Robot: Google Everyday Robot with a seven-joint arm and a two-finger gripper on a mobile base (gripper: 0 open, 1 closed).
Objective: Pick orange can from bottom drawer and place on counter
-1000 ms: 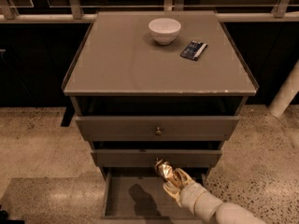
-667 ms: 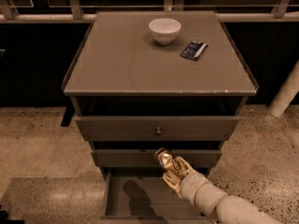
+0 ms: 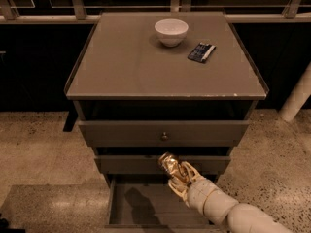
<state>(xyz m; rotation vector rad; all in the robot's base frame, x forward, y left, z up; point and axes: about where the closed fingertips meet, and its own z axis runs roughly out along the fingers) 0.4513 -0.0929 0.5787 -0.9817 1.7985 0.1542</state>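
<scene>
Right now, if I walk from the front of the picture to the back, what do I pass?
Open grey-brown bottom drawer → cream pincer above it, clamped on the shiny orange-gold can → grey-brown drawer with a knob → flat grey-brown counter → flat dark-blue packet → round white bowl.

The gripper [image 3: 178, 177], over the bottom drawer [image 3: 141, 205], clasps the orange can [image 3: 168, 163] and hides its lower end. The drawer's front and the arm [image 3: 235, 213] are cut off below.
</scene>
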